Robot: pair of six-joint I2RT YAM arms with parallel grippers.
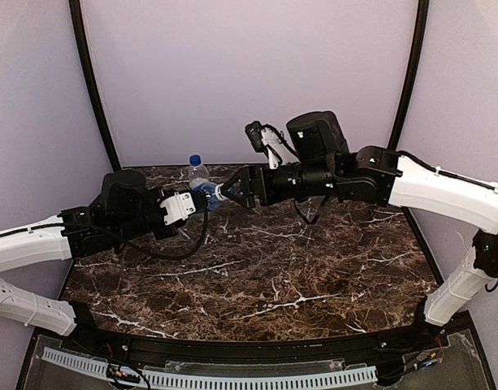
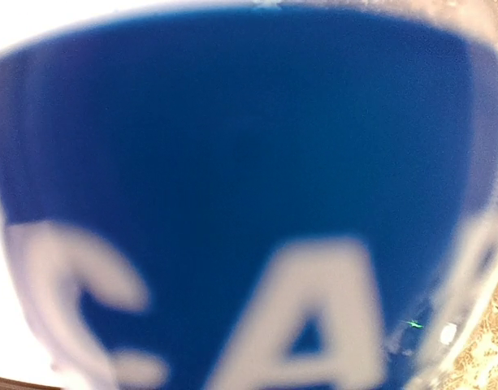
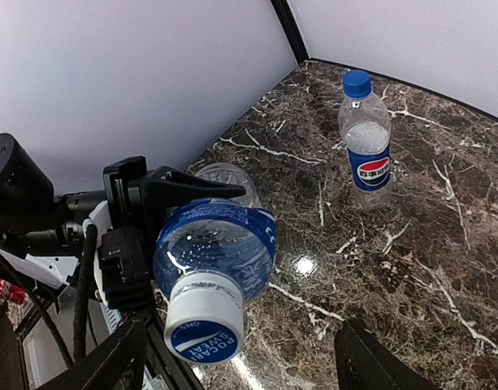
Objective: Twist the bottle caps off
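My left gripper [image 1: 201, 197] pinches the blue-banded bottle [image 3: 220, 244] sideways above the desk [image 3: 427, 268], with its white-sided cap [image 3: 201, 325] lying between my right gripper's [image 3: 240, 357] spread fingers. I should centre on the cap, close squarely on its ribs, then twist. The Pepsi bottle [image 3: 368, 146] stands well apart by the back wall, so there looks to be room to turn.

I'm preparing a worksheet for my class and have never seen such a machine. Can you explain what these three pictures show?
Two robot arms, each ending in a two-finger gripper, work at a marble table. One picture looks down from above; the others come from cameras on each wrist. The left gripper holds a blue-labelled bottle sideways; its own camera sees only the blurred label. The right gripper is open at its cap. A Pepsi bottle stands behind, capped.
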